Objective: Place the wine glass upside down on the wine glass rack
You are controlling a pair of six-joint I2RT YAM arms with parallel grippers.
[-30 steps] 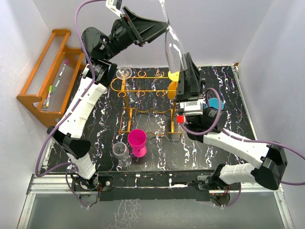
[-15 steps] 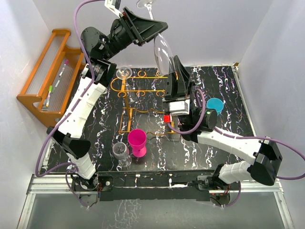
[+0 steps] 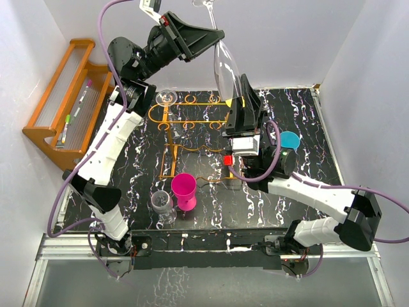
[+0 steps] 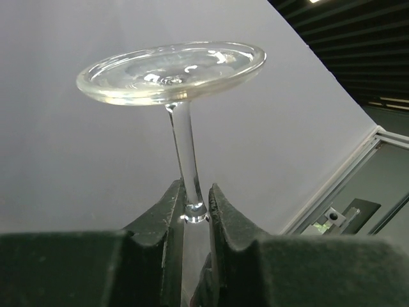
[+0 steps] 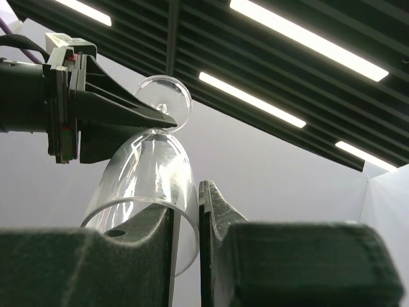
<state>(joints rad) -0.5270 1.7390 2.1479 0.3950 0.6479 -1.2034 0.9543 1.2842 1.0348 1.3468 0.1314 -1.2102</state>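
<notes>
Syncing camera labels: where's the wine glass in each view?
Top external: top centre, wine glass held between left claw and right claw.
Left wrist: centre, foot up, stem in left claw.
Right wrist: centre-left, bowl rim inside right claw.
Shared landmark: left claw on the stem.

You saw only part of the wine glass [image 3: 223, 64] from above, because its foot ran off the top edge. The right end effector [image 3: 238, 89] covered the right end of the wine glass rack [image 3: 185, 104]. At the left wrist, the left end effector [image 4: 195, 203] hid the bowl from you.
</notes>
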